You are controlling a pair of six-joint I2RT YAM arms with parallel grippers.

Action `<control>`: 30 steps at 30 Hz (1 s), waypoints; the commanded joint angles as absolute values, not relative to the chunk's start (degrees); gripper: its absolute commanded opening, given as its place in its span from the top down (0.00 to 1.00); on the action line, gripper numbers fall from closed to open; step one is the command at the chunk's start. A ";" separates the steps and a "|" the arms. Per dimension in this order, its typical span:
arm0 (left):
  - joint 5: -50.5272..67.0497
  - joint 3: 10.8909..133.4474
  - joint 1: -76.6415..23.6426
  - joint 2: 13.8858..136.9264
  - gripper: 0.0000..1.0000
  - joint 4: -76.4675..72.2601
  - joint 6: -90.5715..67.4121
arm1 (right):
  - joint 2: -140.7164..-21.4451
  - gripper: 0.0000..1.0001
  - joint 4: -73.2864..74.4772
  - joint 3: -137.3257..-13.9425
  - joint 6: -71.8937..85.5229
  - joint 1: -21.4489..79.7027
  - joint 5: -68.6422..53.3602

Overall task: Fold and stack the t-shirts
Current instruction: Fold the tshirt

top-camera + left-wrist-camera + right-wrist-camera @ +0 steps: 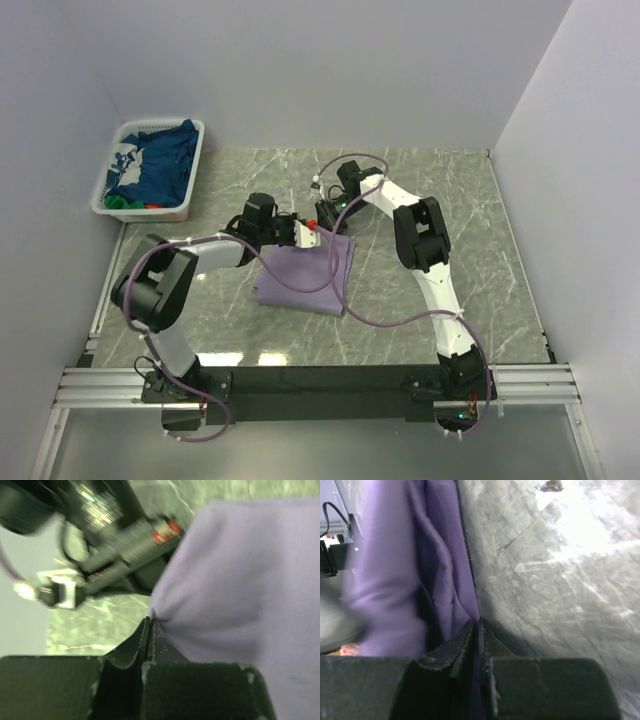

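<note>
1. The table point(450, 200) is grey-green marble, walled in on three sides
2. The lavender shirt point(300, 275) lies partly folded mid-table, between the two arms, with its far edge held by both grippers
3. The basket point(110, 165) sits at the far left corner, well apart from the lavender shirt
4. The navy shirt point(165, 165) fills most of the basket, heaped inside its right rim
5. The left gripper point(151, 622) is at the shirt's far edge, its fingers pressed together on a pinch of lavender cloth
6. The right gripper point(476, 625), just beside the left one, has its fingers closed on the shirt's folded edge
7. The green shirt point(122, 203) and red shirt point(152, 206) peek out at the basket's near end
</note>
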State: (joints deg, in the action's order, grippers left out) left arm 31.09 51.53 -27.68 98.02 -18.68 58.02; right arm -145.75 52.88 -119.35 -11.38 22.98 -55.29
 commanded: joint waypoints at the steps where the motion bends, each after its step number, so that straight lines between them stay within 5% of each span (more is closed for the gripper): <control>1: 30.94 54.31 -27.60 102.21 0.99 -20.65 59.85 | -143.62 0.85 54.05 -121.29 -11.69 21.27 -50.38; 8: 30.93 57.91 -27.51 107.40 0.91 -17.86 59.77 | -136.25 0.68 53.00 -121.29 -10.64 18.20 -34.74; 19: 47.79 72.67 -19.17 99.67 0.37 14.13 45.45 | -128.23 0.45 54.41 -113.65 -12.22 15.47 -45.15; 30: 57.74 82.00 -10.81 111.44 0.46 27.33 28.05 | -131.40 0.47 54.22 -108.90 -14.14 15.73 -54.40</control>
State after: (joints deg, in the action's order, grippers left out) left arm 52.10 80.62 -11.27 107.87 21.43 35.79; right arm -131.41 53.67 -109.23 -12.14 15.40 -49.67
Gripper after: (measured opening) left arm 0.544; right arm 0.530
